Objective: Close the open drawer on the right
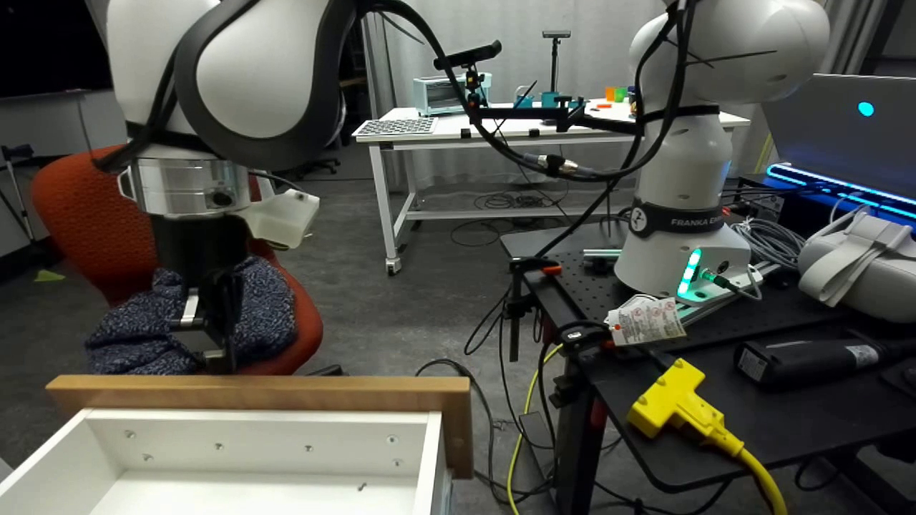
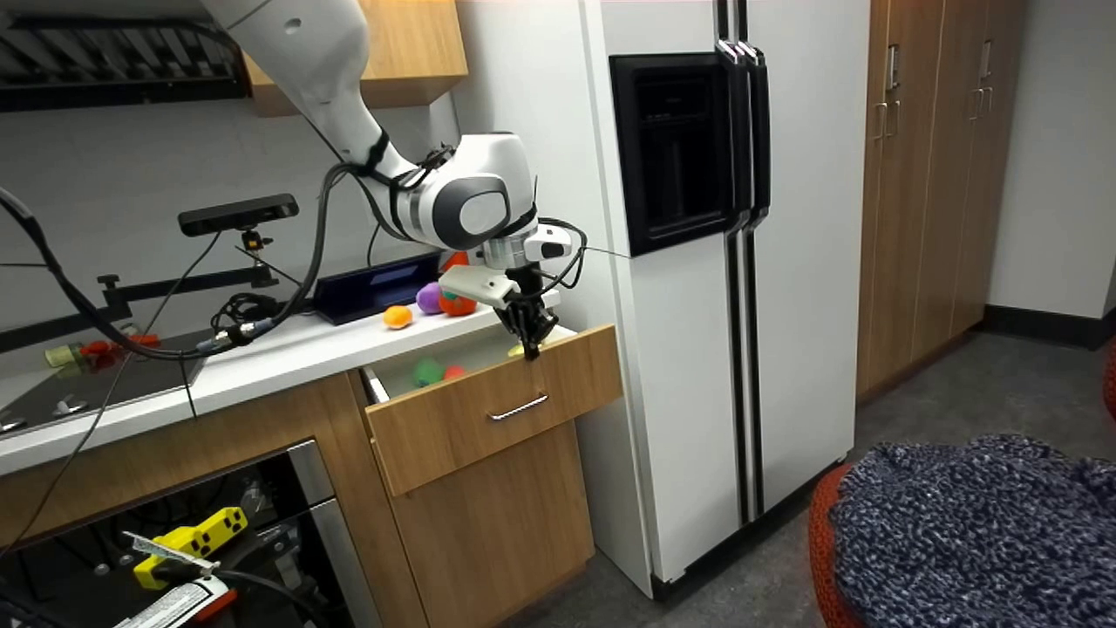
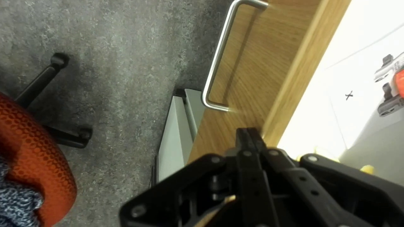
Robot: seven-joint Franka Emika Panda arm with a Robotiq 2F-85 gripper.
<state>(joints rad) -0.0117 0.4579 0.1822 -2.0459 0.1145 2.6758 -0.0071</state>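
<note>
From my wrist, I see my gripper (image 3: 248, 133) with its two black fingers (image 3: 243, 139) tight against each other, so my jaws are all the way together and I hold nothing. Their tips are right by the top edge of the open drawer (image 3: 305, 66), on the outer side of its wooden front, and I cannot tell if they touch it. The shiny metal handle (image 3: 217, 56) is near them. A red chair (image 3: 44, 159) stands on the gray floor (image 3: 126, 72). In an exterior view, the drawer stands open below me, and I see its white inside walls (image 1: 261, 429) with little holes. A woolly dark blue cloth (image 1: 268, 315) lies on the chair behind my gripper. A white table (image 1: 454, 129) is far back, and a yellow plug block (image 1: 669, 400) lies on a black cart (image 1: 809, 422). In an exterior view, the drawer sticks out from under the white counter (image 2: 323, 349), next to a big white fridge (image 2: 806, 244). A green ball (image 2: 428, 372) and a red ball (image 2: 454, 372) lie in the drawer. My gripper points down at the drawer's front. An orange (image 2: 398, 317) sits on the counter.
</note>
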